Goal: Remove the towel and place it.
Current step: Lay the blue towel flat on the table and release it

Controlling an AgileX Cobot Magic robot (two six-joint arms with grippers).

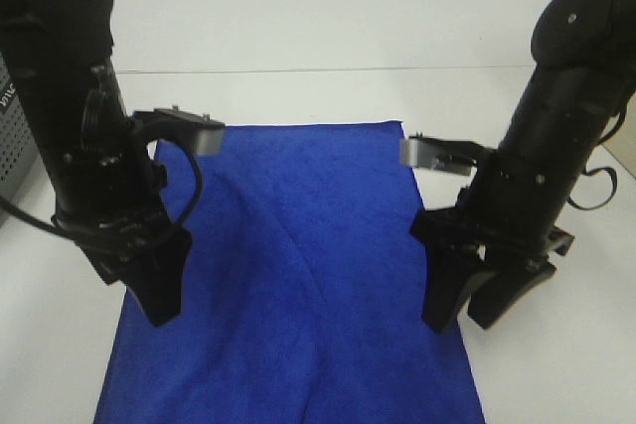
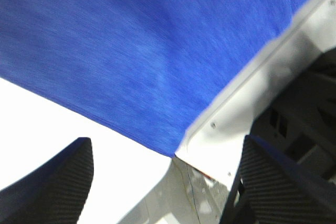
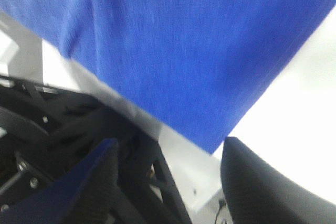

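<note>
Towel [image 1: 298,275] is lying flat mid-desk, running out of view at 6 o'clock | left tool [image 1: 157,290] is hovering over its 9 o'clock edge, fingers spread, gripping nothing | right tool [image 1: 472,307] is hovering spread at 3 o'clock | progress: nothing's being held, so I'm judging the lift pending or the placing done, can't tell which | white desk [image 1: 328,37] is looking smooth, plain.

Bright, diffuse light; washed-out glare on the white tabletop [image 1: 318,17]. Soft throughout, both wrist views smeared, blurring the weave of the large royal-blue microfibre towel [image 2: 131,51].
</note>
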